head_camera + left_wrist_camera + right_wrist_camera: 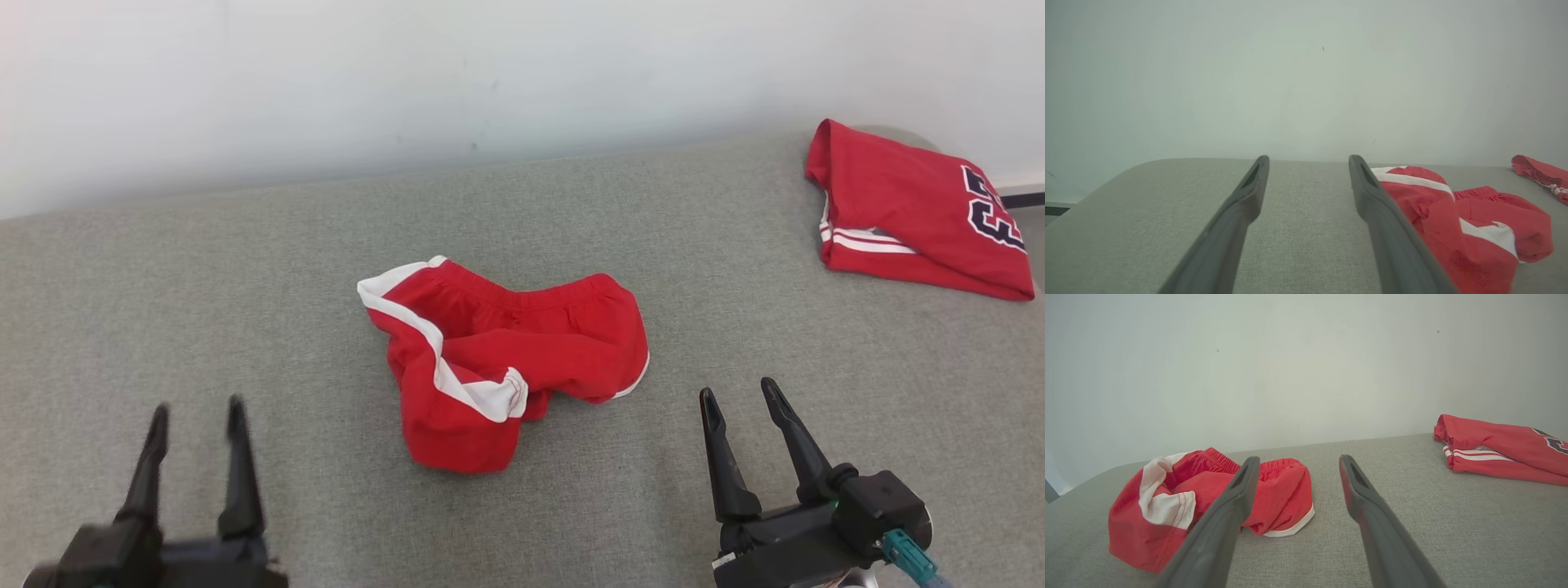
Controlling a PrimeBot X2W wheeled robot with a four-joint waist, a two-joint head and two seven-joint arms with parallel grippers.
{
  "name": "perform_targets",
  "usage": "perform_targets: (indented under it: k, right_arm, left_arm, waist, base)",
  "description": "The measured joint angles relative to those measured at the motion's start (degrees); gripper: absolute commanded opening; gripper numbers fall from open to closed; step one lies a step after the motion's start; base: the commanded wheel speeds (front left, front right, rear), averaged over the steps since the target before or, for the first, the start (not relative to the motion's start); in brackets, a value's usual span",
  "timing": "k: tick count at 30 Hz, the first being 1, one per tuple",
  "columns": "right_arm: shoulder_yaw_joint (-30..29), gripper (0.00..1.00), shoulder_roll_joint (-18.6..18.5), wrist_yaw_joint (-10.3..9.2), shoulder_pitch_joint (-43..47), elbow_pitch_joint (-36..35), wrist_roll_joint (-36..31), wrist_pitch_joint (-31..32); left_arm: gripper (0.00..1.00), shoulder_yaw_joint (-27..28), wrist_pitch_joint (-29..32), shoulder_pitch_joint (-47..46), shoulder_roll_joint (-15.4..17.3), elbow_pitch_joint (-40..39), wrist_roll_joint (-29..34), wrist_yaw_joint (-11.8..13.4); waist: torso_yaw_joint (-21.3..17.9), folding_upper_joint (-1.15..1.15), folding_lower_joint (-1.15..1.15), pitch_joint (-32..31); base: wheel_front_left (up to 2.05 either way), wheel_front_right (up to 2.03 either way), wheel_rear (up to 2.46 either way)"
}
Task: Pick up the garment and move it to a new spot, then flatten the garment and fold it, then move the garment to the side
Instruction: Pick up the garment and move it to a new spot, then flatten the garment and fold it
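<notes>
Left tool [198, 406] and right tool [736, 388] gape wide, empty. Shorts [498, 359] crumpled mid-frame; best pinch both ends of waistband [522, 292], draw apart.

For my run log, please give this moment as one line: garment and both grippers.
shorts: crumpled, middle of grey surface | left gripper: open, empty | right gripper: open, empty | folded shirt: far right | step: not flattened yet
</notes>
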Motion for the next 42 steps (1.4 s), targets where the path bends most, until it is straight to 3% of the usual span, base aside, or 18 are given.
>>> perform_targets:
  k: [9, 19, 42]
  right_arm:
    - [-0.02, 1.00, 0.00, 0.00, 1.18, 0.60, 0.07, 0.00]
    - [-0.20, 1.00, 0.00, 0.00, 3.70, 2.77, 0.60, 0.01]
    - [0.43, 1.00, 0.01, 0.00, 5.02, 4.23, 1.91, 0.00]
  left_arm:
    - [1.00, 8.02, 0.00, 7.33, -5.50, 0.00, 7.10, -3.18]
    - [1.00, 11.20, -0.01, 8.40, -9.12, 1.77, 11.32, -7.56]
    - [1.00, 10.48, 0.00, 9.26, -9.77, 4.83, 12.48, -8.39]
  waist:
    - [1.20, 0.00, 0.00, -0.35]
    - [3.38, 0.00, 0.01, -1.10]
    - [4.04, 0.00, 0.00, -2.44]
  base:
    - [0.00, 0.00, 0.00]
    - [0.00, 0.00, 0.00]
    - [0.00, 0.00, 0.00]
